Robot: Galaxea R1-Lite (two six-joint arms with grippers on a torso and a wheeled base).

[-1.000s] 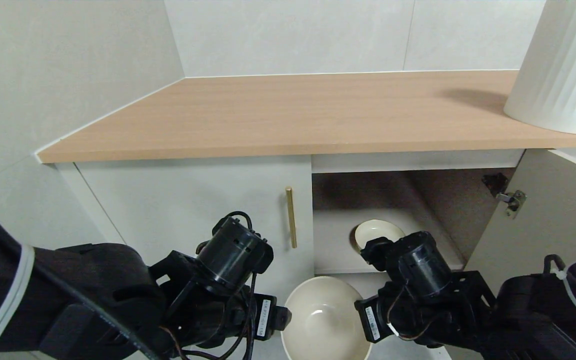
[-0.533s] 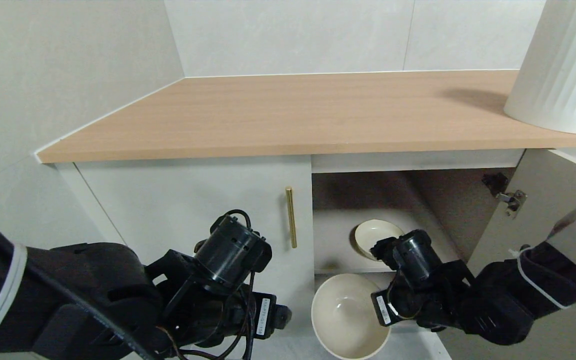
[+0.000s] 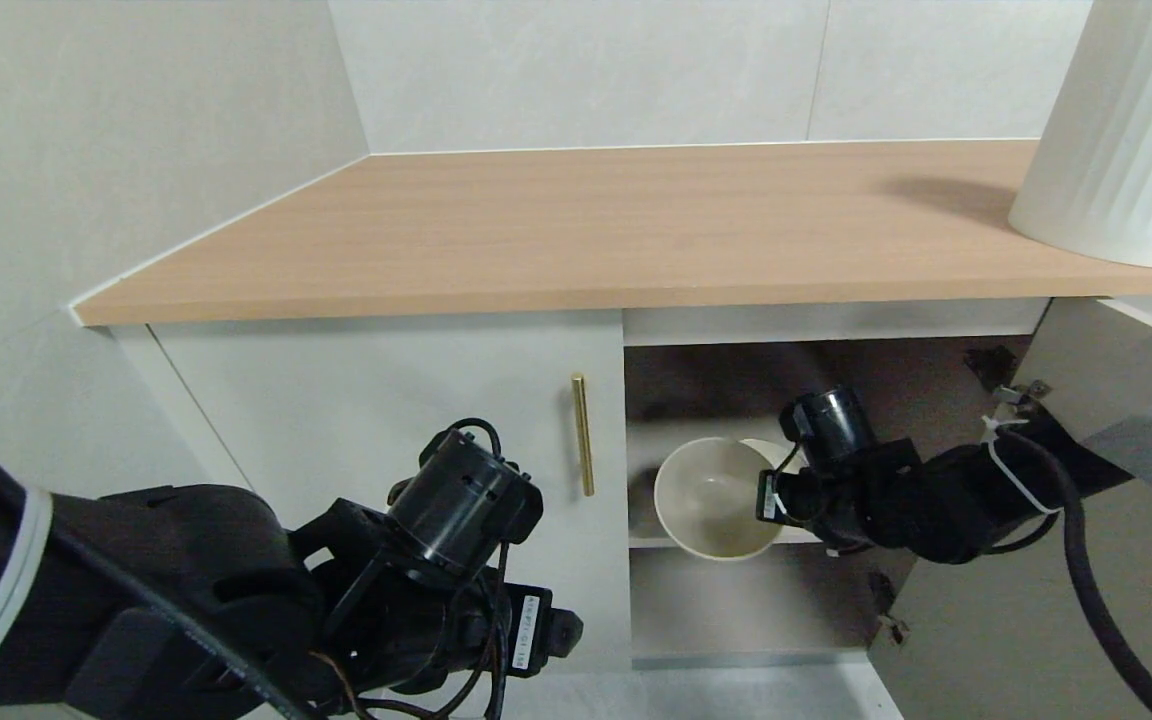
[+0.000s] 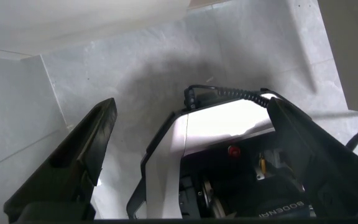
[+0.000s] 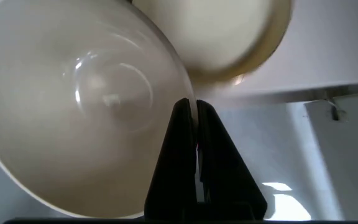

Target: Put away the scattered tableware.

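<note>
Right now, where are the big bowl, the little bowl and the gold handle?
big bowl (image 3: 716,497), head view, inside bottom.
little bowl (image 5: 229,31), right wrist view, pale middle.
gold handle (image 3: 583,435), head view, middle of bar.

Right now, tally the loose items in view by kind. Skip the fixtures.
Bowls: 2. The big bowl is pinched at its rim by the right hand; the small bowl sits on the cabinet shelf behind it.
White ribbed vessel: 1, on the counter.
Total: 3
</note>
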